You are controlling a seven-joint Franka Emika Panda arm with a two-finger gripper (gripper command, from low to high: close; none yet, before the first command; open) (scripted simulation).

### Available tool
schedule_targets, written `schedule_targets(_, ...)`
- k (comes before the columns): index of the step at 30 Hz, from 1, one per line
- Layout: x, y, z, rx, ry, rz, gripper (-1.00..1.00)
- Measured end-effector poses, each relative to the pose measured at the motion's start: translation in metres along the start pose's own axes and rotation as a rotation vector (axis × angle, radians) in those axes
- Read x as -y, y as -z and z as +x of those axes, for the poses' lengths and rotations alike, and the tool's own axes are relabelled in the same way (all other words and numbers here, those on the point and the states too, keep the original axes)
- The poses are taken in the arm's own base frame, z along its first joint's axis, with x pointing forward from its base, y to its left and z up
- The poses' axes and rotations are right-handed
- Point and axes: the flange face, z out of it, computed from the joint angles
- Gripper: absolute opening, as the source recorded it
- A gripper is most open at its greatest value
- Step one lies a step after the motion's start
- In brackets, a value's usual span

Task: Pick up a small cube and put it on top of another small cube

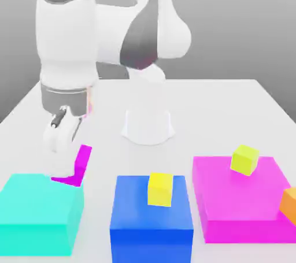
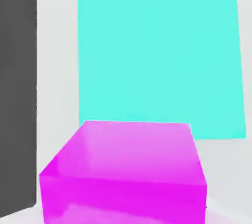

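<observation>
The small magenta cube (image 1: 81, 162) hangs just above the back corner of a large cyan block (image 1: 40, 213), at the exterior view's left. My gripper (image 1: 68, 170) is shut on the cube, and a white finger (image 1: 59, 147) covers part of it. In the hand view the same magenta cube (image 2: 125, 169) sits close to the camera, with the cyan block's top (image 2: 160, 55) beyond it. Other small cubes lie on big blocks: a yellow cube (image 1: 160, 189) on the blue block (image 1: 151, 221) and a yellow-green cube (image 1: 245, 159) on the flat magenta block (image 1: 243, 201).
An orange cube (image 1: 289, 204) rests at the flat magenta block's right edge. The arm's white base (image 1: 147, 126) stands behind the blocks at mid-table. The three big blocks line the front of the white table (image 1: 231, 106). A dark strip (image 2: 17, 90) runs along the hand view's left edge.
</observation>
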Motion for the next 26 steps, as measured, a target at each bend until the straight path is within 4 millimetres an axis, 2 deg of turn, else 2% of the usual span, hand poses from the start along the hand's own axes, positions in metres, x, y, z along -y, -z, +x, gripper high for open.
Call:
schedule_targets(4, -0.041, 0.015, -0.024, 0.021, -0.144, -0.017, -1.0)
schedule_targets(9, -0.095, 0.028, -0.045, 0.041, -0.325, -0.046, -1.0)
schedule_targets(11, -0.104, 0.014, -0.05, 0.038, -0.345, -0.047, -1.0)
schedule_targets(14, -0.109, -0.022, -0.053, 0.039, -0.35, -0.048, -1.0)
schedule_targets(15, -0.111, -0.03, -0.054, 0.04, -0.35, -0.05, 1.0)
schedule_targets(21, -0.111, -0.034, -0.054, 0.04, -0.35, -0.051, 1.0)
schedule_targets(23, -0.11, -0.021, -0.053, 0.038, -0.351, -0.05, 1.0)
schedule_targets(26, -0.108, 0.015, -0.052, 0.038, -0.352, -0.05, 1.0)
